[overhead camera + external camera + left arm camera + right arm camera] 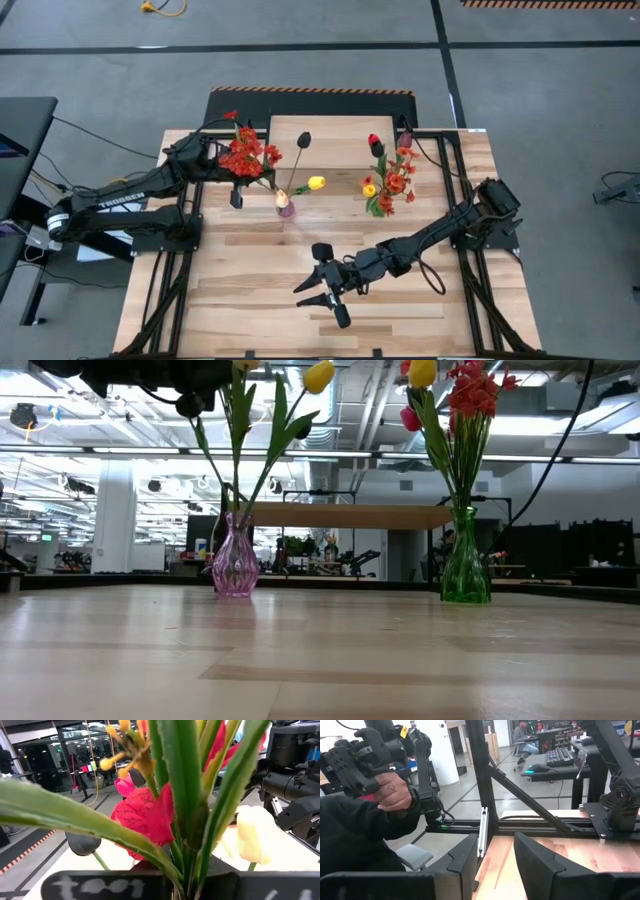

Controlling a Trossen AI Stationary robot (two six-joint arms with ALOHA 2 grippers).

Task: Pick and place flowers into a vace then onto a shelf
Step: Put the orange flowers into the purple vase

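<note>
My left gripper [238, 187] is at the far left, shut on a spray of orange-red blossoms [243, 156], next to the pink vase [285, 205]. The pink vase [235, 565] stands on the table and holds a yellow tulip [316, 183] and a dark maroon tulip [303, 140]. A green vase [465, 570] to its right holds red and yellow tulips and orange-red sprays [388, 180]. The shelf [335, 135] stands behind both vases. My right gripper [320, 288] hovers open over the near middle of the table. My left gripper [185, 887] pinches the spray's bundle of green stems and leaves [187, 852] between its two fingers, below the blossoms. The arm reaches in from the table's left. The red and orange heads [142, 817] stand beyond the fingers. Whether the stems' lower end is in the pink vase cannot be told.
Black frame rails run along the table's left and right sides [165, 280]. Bare wood [250, 300] lies in front of the vases. In the right wrist view a person's hand [392, 790] holds a dark controller beyond the table edge.
</note>
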